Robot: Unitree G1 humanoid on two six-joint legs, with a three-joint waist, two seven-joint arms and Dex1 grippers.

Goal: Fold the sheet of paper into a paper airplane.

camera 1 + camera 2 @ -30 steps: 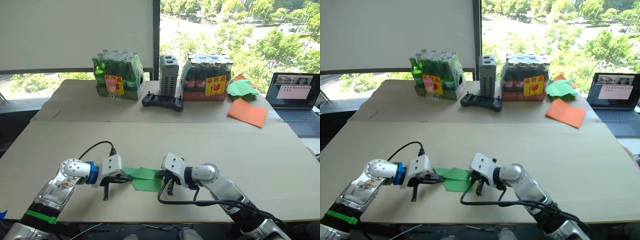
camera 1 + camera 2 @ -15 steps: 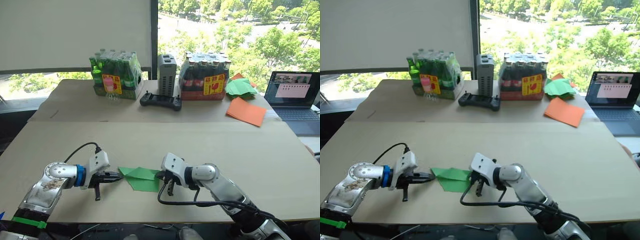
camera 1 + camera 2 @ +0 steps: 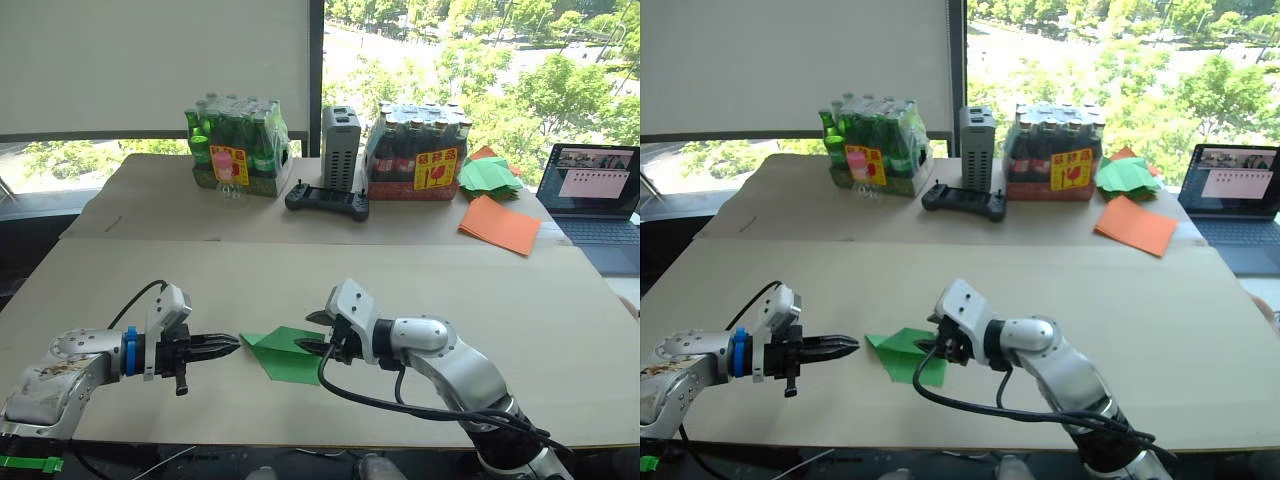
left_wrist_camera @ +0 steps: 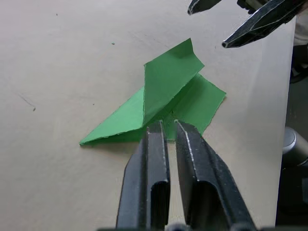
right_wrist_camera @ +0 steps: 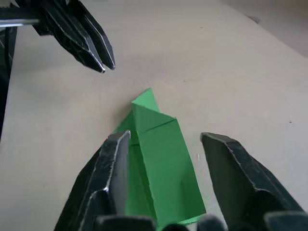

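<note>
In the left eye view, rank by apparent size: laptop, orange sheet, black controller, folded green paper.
1. Laptop, though cut off by the frame.
2. Orange sheet, folded green paper and black controller: too alike to rank; the paper lies nearer the camera.

Bright green paper airplane (image 3: 285, 352), black-fingered tools

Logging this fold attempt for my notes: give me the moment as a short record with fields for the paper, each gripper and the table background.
paper: paper airplane, partly folded, one flap raised, lying on the table
left gripper: jaws shut, just off the nose, apart from it
right gripper: jaws open, straddling the tail end
background: orange sheet, green heap, two bottle packs, laptop
</note>
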